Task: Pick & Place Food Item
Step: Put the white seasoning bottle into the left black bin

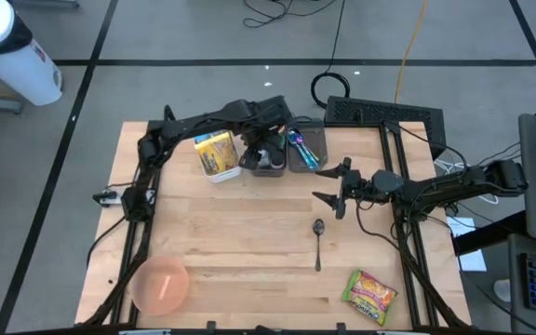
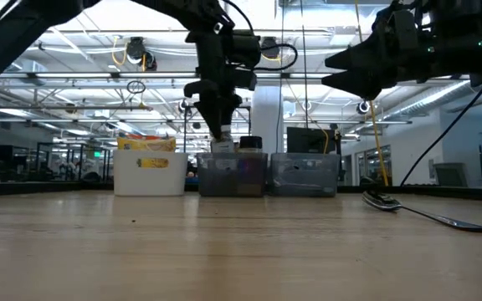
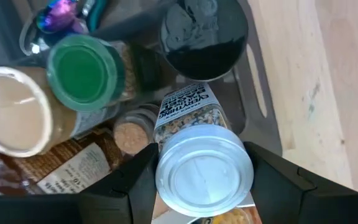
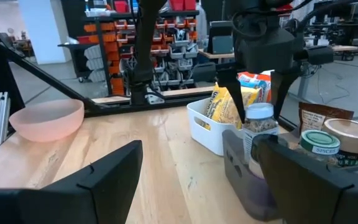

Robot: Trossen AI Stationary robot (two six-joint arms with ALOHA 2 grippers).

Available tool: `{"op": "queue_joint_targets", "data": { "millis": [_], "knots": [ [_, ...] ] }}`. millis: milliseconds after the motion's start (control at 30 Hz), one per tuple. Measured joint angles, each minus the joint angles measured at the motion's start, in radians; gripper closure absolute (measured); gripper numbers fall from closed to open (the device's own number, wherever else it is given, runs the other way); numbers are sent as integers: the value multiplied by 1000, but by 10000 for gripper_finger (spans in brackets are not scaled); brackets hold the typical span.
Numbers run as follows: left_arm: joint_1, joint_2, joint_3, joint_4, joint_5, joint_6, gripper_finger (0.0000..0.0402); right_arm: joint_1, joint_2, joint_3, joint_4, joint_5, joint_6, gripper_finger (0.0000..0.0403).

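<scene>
My left gripper [image 1: 266, 154] hangs over the dark grey bin [image 1: 270, 169] at the table's far side, pointing down, shut on a spice jar [image 3: 201, 158] with a pale round cap and a printed label. The bin also holds a green-lidded jar [image 3: 79, 71], a tan-lidded tub [image 3: 14, 112], a cork-topped jar [image 3: 132, 134] and a black-lidded jar [image 3: 204, 34]. My right gripper [image 1: 333, 191] hovers open and level above the table right of centre, fingers toward the table's left, holding nothing. My left gripper pinches the spice jar's cap end [image 3: 166, 171] between its two fingers [image 3: 126, 186], one on each side of the cap. The fingers come from above, pointing down. The jar stands upright below them, its lower part [image 4: 258, 152] inside the grey bin; whether it rests there is hidden.
A white bin [image 1: 217, 156] with a yellow packet stands left of the grey bin, a clear bin [image 1: 307, 149] with utensils right of it. A spoon [image 1: 318, 242] lies mid-table, a pink bowl [image 1: 161, 284] near left, a yellow snack packet [image 1: 370, 295] near right.
</scene>
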Motion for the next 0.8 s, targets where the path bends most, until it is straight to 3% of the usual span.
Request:
{"op": "queue_joint_targets", "data": {
  "millis": [800],
  "knots": [
    [11, 84, 25, -38, 34, -7, 191, 0, 0, 0, -13, -3, -2, 94]
  ]
}}
